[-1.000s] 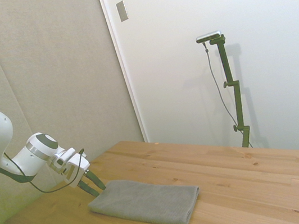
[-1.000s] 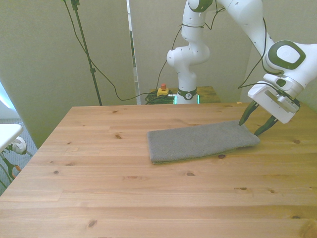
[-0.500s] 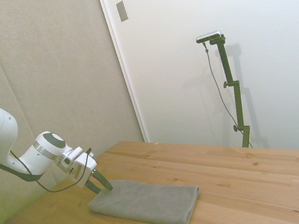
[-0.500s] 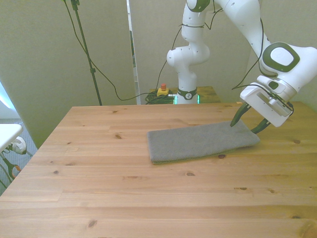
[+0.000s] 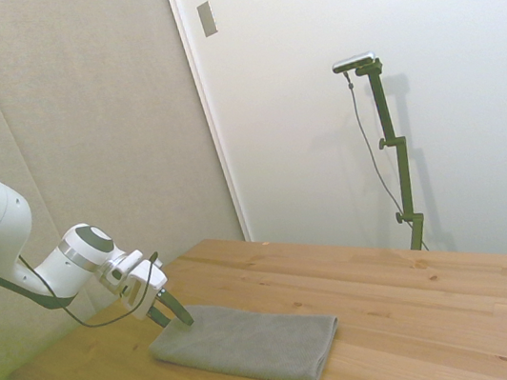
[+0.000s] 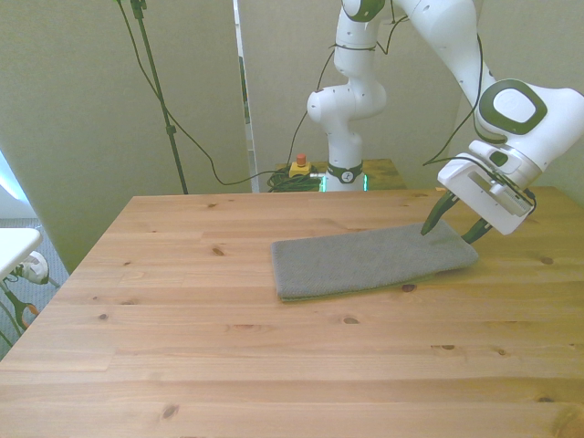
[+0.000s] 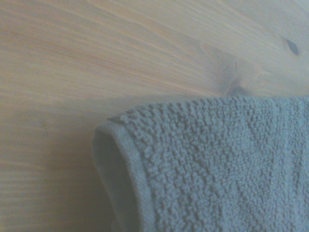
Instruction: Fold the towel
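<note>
While gripper (image 5: pixel 173 315) hangs tilted at towel (image 5: pixel 249 343) end nearest arm, side view: fingers parted, nothing held; towel flat on table (image 5: pixel 429 326). Risk: tips may pinch top layer only, or shove cloth along wood.

Front view: gripper (image 6: pixel 450 229) spread wide over towel (image 6: pixel 370 261) end at front view's right, both tips near its back corner. Risk: closing too high, misses cloth.

Wrist view: towel (image 7: pixel 217 169) corner with rolled hem close below, on bare wood.

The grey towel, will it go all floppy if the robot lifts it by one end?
Probably floppy: the towel is soft looped cloth lying flat on the table, so its far end would likely sag. It looks thick and already folded over, so layers might separate. The open gripper is at its end.
</note>
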### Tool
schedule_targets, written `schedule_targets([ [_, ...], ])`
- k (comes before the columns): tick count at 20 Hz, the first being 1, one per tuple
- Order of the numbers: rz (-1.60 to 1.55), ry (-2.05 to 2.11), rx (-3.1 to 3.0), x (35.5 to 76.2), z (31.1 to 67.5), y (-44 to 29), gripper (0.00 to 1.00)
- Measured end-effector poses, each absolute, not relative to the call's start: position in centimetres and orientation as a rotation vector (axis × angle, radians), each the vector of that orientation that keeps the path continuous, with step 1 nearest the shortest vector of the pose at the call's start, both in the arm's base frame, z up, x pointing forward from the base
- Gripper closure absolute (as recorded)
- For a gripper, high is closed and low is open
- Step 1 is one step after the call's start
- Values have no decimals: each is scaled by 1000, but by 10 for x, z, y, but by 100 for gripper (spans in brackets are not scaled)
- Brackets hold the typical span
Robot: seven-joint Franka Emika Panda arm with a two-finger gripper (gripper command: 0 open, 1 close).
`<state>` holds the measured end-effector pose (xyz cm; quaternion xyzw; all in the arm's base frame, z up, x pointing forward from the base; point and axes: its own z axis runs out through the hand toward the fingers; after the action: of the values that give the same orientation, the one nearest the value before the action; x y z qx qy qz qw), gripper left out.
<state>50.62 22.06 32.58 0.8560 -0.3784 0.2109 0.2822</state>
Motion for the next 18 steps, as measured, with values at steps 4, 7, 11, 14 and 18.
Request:
schedule_targets([
  [4,562,-1007,2302,505,322,221,100],
  [7,560,-1003,2308,504,320,222,100],
  [11,558,-1000,2315,503,317,222,100],
  [14,553,-1002,2313,504,315,220,100],
  [18,552,-1023,2310,509,316,211,100],
])
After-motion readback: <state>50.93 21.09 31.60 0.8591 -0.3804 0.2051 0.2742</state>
